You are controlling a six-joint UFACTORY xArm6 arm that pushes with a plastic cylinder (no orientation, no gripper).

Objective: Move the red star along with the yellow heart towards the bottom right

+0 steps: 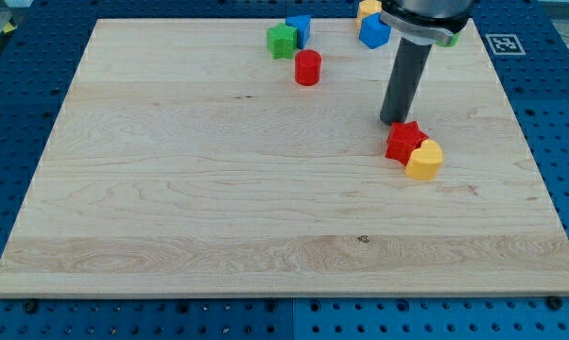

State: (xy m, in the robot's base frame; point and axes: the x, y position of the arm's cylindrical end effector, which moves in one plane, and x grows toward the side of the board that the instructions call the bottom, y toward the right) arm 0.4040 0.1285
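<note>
Camera view, tip point(394, 121) touching red star point(405, 142), yellow heart point(424, 161)

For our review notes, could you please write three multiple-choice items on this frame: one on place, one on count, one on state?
1. Where is my tip?
A. Just above the red star, toward the view's top
B. Beside the green block
C. At the view's bottom left

2. How many red blocks show?
A. One
B. Two
C. Three

3. The red star and yellow heart are
A. far apart
B. stacked
C. touching

Answers: 1 A, the rod ends at the star's upper edge. 2 B, the star and the red cylinder. 3 C, no gap shows between them.
</note>
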